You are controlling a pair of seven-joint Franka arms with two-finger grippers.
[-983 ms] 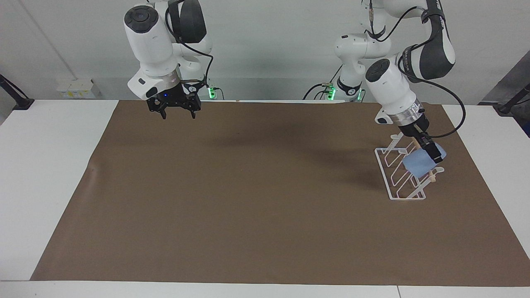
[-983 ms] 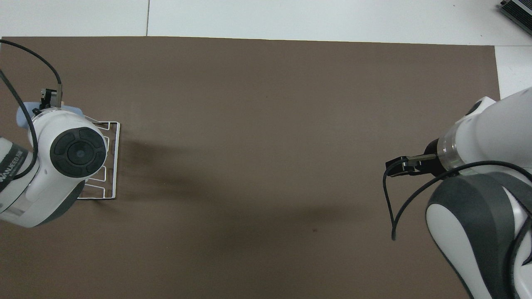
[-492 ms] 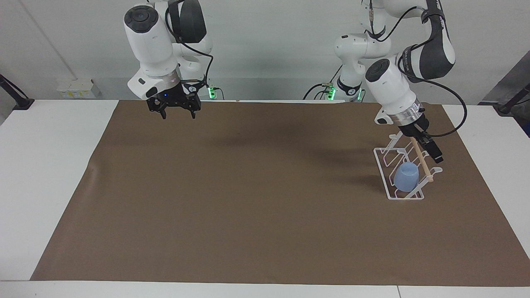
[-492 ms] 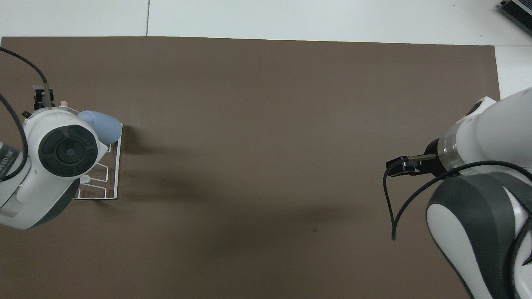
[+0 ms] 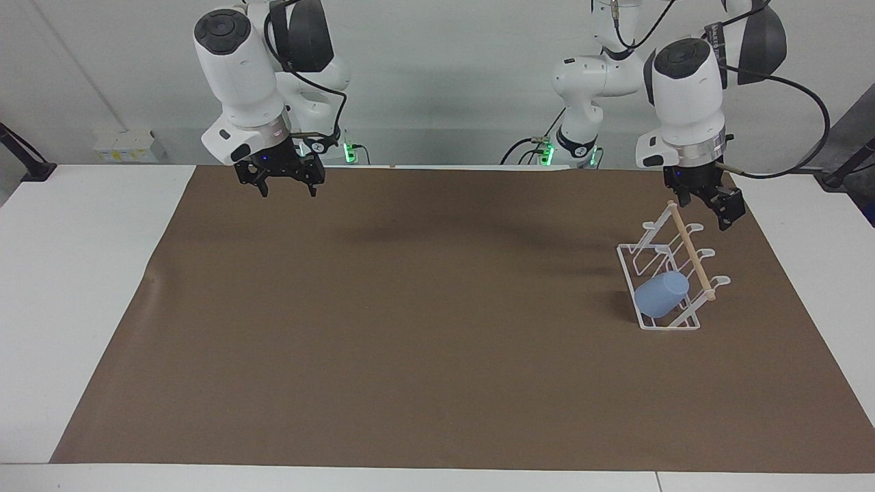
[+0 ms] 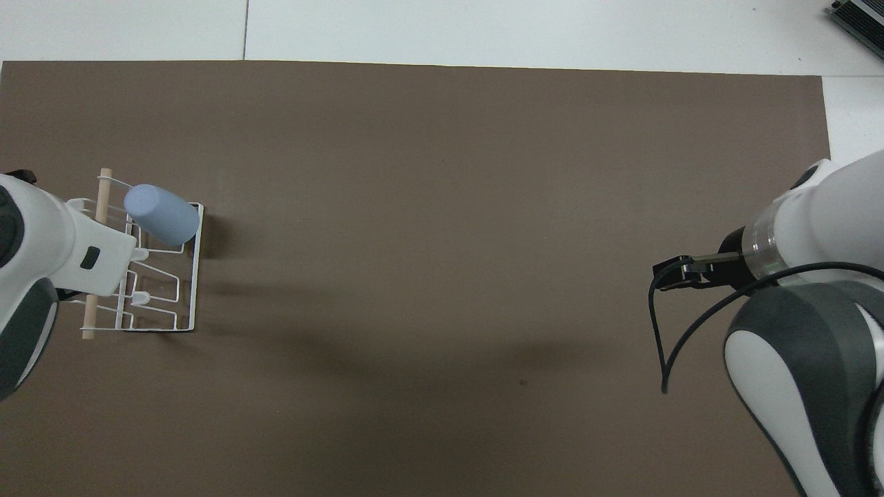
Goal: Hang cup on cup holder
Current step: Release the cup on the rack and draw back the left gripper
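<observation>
Cup sits tilted on a prong of the cup holder, at the rack's end farthest from the robots — base pointing up and outward, toward the left arm's end. Holder stands on the brown mat at the left arm's end of the surface. Left gripper hangs over the holder's nearer end, fingers released, holding nothing. Right gripper waits over the mat's edge near its base, fingers released. Cup looks light, stiff plastic, smooth and likely slippery — if regrasped, pinch across the tapered wall near the base. Hanging appears done.
</observation>
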